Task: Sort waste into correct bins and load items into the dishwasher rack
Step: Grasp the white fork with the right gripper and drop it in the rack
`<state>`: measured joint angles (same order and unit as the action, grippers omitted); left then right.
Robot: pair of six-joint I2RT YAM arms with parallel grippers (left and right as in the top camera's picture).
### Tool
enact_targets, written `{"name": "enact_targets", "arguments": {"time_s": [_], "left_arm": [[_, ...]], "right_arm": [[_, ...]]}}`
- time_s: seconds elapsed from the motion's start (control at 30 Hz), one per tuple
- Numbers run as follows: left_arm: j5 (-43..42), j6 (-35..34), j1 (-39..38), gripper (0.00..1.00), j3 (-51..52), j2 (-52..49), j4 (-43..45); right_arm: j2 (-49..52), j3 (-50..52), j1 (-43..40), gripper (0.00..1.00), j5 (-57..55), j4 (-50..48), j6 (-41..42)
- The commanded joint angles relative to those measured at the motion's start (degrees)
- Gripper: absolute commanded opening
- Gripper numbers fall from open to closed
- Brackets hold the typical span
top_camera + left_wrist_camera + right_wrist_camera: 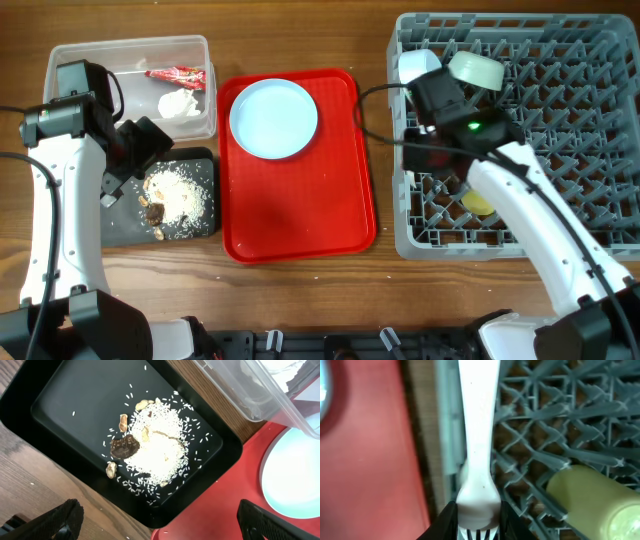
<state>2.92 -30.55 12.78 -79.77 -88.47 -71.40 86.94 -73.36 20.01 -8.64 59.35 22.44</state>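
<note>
My right gripper (479, 527) is shut on the white plastic fork (479, 460) near its tines, and the handle points away over the left edge of the grey dishwasher rack (555, 425). In the overhead view this gripper (428, 155) hangs over the rack (580, 120). The yellow cup (600, 505) lies in the rack, with a pale blue bowl (418, 66) and a pale green bowl (476, 68) at the rack's back left. My left gripper (165, 527) is open and empty above the black tray (65, 405), which holds food scraps (155, 445). The clear tub (75, 60) holds the red wrapper (178, 75) and the napkin (180, 102).
The flat red serving tray (300, 210) lies between the bins and the rack, with the pale blue plate (273, 118) on its far half. The plate's edge (295, 475) and the tub's wall (250, 395) show in the left wrist view. Wood table all round.
</note>
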Motion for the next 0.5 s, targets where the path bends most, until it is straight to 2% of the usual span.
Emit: {"name": "enact_targets", "arguments": {"time_s": [0.0,0.03,0.13,0.17,0.33,0.4,0.47], "left_arm": [[-0.5,0.1,0.2,1.00,-0.2,1.0,0.0],[-0.5,0.1,0.2,1.00,-0.2,1.0,0.0],[-0.5,0.1,0.2,1.00,-0.2,1.0,0.0],[-0.5,0.1,0.2,1.00,-0.2,1.0,0.0],[-0.5,0.1,0.2,1.00,-0.2,1.0,0.1],[-0.5,0.1,0.2,1.00,-0.2,1.0,0.1],[-0.5,0.1,0.2,1.00,-0.2,1.0,0.1]], "right_arm": [[0.3,5.6,-1.5,0.13,2.8,-3.7,0.0],[0.3,7.2,-1.4,0.13,2.7,-5.4,0.0],[0.3,7.5,-1.4,0.50,2.7,-6.2,0.0],[0.3,7.4,-1.4,0.57,2.7,-6.4,0.0],[-1.7,2.4,-1.4,0.58,2.7,-8.0,0.0],[-2.4,-0.4,-0.9,0.60,5.8,-12.4,-2.2],[-2.0,-1.2,1.2,0.70,14.7,-21.6,-4.5]]}}
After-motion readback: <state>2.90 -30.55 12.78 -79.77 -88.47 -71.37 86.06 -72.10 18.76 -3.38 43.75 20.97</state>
